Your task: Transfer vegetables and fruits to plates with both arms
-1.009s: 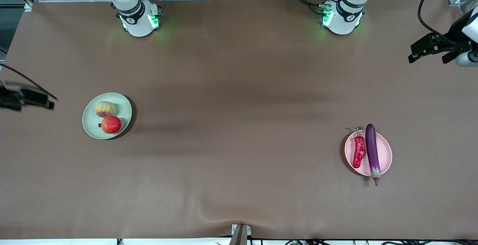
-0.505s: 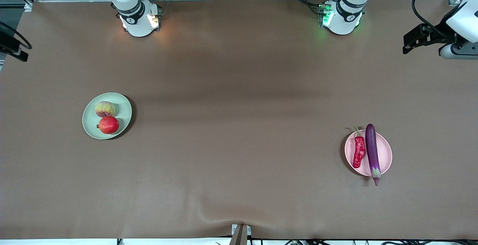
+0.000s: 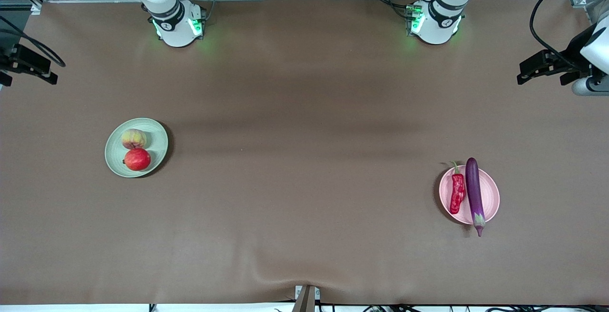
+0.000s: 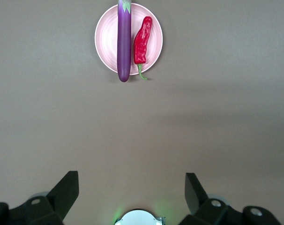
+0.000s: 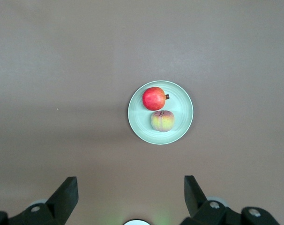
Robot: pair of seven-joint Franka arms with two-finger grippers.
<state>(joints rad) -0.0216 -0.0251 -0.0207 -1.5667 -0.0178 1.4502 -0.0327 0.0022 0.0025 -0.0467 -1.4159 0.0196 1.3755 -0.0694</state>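
The pale green plate [image 3: 114,157] holds a peach [image 3: 133,139] and a red pomegranate [image 3: 138,159] side by side. On the pale pink plate [image 3: 490,198] lie a red chili [image 3: 457,192] and a purple eggplant [image 3: 474,194] whose ends overhang the rim. My right gripper [image 3: 26,78] hangs open and empty high over the table's edge at the right arm's end. My left gripper [image 3: 542,76] hangs open and empty over the table's edge at the left arm's end. The left wrist view shows eggplant [image 4: 124,42] and chili [image 4: 142,42]; the right wrist view shows pomegranate [image 5: 154,98] and peach [image 5: 162,120].
Both arm bases [image 3: 178,24] [image 3: 433,22] glow green along the table's edge farthest from the front camera. The brown cloth has a wrinkle [image 3: 285,274] by the edge nearest the front camera. Wide bare cloth lies between the two plates.
My right gripper has swung up along the table's end toward the bases' side. My left gripper shifted slightly and stays at its end. The pomegranate rolled a little on the green plate.
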